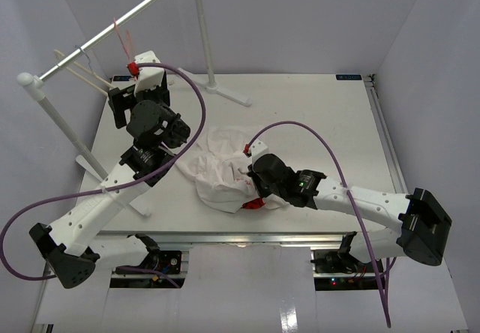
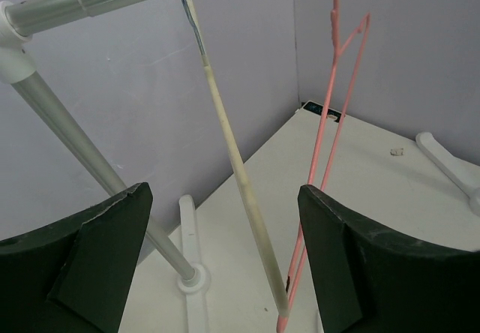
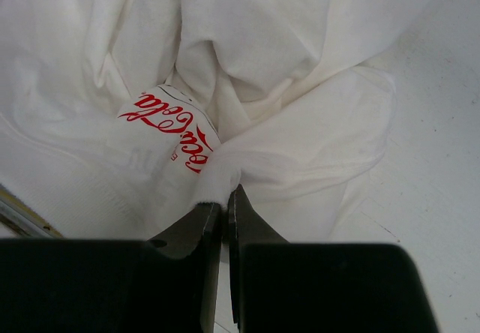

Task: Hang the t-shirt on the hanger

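Observation:
The white t-shirt (image 1: 217, 169) lies crumpled at the table's front middle, with its red logo patch (image 1: 253, 203) partly showing. In the right wrist view the t-shirt (image 3: 285, 63) shows red script (image 3: 172, 127). My right gripper (image 3: 225, 195) is shut on a fold of it, and is at the shirt's right edge in the top view (image 1: 251, 184). The beige hanger (image 2: 244, 213) hangs from the rail and runs between the spread fingers of my open, empty left gripper (image 2: 223, 192). In the top view the left gripper (image 1: 118, 106) is at the hanger's right end.
A thin pink wire hanger (image 2: 330, 123) hangs right beside the beige one, close to my right finger (image 2: 352, 273). The metal rail (image 1: 112, 29) rests on two posts; the near post (image 2: 97, 175) and its foot (image 2: 187, 280) stand at the left. The far foot (image 1: 225, 89) lies on the table's back.

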Motion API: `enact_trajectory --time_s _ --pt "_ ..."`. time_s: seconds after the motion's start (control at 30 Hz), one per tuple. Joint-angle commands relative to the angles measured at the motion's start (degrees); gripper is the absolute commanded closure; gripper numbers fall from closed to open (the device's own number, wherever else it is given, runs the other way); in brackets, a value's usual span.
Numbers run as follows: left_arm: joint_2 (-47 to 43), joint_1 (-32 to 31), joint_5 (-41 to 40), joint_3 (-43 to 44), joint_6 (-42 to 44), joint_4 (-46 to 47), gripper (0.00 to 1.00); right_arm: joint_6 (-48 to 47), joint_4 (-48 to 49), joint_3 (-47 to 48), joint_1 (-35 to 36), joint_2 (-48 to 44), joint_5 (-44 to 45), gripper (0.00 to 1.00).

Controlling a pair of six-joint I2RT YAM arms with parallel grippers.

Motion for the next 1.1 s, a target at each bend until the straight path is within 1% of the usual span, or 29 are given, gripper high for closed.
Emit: enact_trajectory --time_s 0.0,0.2,0.43,0.6,0.73,0.87,0.93,1.03,1.07 --pt "0.61 2.43 0.09 -2.76 -0.98 0.92 0.11 -0.42 0.99 2.14 0.64 -0.12 -0.34 0.92" --pt "-1.96 4.34 1.32 -8.40 -5.65 0.73 0.14 -0.51 1.40 2.07 0.85 -0.30 -1.46 0.92" --pt "-1.28 4.99 2.63 -9.68 -9.16 -1.00 0.22 -0.64 1.53 2.23 1.05 0.31 -1.64 0.92" --pt "-1.25 7.28 4.77 -12.05 -12.16 -3.14 0.33 -0.92 1.49 2.46 1.11 1.51 -1.59 0.92" --pt "-1.24 9.03 5.66 -11.73 -12.55 -4.65 0.49 -1.05 1.30 2.79 1.11 2.66 -1.39 0.92" --pt "-1.81 9.27 6.17 -9.79 -11.14 -5.55 0.71 -1.15 1.23 3.07 1.18 3.80 -1.04 0.92" --pt "-2.08 9.27 6.44 -8.26 -10.18 -5.76 0.86 -1.22 1.16 3.27 1.18 4.21 -0.91 0.92" --pt "-1.79 9.19 6.55 -6.38 -7.89 -5.79 0.99 -1.29 1.06 3.52 1.18 4.98 -0.89 0.92" --pt "-1.47 9.24 6.44 -5.46 -7.30 -5.74 1.00 -1.30 1.05 3.55 1.18 5.23 -0.89 0.92"
